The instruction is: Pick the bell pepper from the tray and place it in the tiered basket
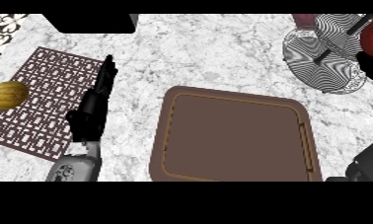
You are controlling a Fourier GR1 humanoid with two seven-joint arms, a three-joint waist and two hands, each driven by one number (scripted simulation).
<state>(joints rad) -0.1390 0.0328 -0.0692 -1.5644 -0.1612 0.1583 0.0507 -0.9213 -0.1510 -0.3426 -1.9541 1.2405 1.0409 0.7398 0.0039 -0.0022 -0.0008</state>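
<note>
Marble counter [218, 50], white with grey veins, fills the view. At its 3 o'clock edge a red rounded shape, probably the pepper [368, 38], shows only as a sliver cut off by the frame. It is well away from the tray and sits against the far side of the basket [306, 62]. I cannot tell whether it rests in the basket or hangs above it.

Just below it, also at the edge, a black shape is likely part of the right hand [365, 65]. So little of it shows that I cannot tell whether it grips anything.

The basket lies at 2 o'clock, a round bowl with a black-and-white wavy pattern, black bars crossing it and a dark red part at its top.

A brown tray [164, 134] with rounded corners spans 5 to 6 o'clock, and nothing lies on its floor.

At 9 o'clock the left hand [91, 112] rests edge-on with its fingers straight and together, pointing toward 12, holding nothing.

Beside it, further toward 9, lies a brown mat [44, 99] with a pale lattice pattern. A yellow-brown round fruit [12, 94] sits at the mat's outer edge.

At 11 o'clock stands a black box [91, 23].
</note>
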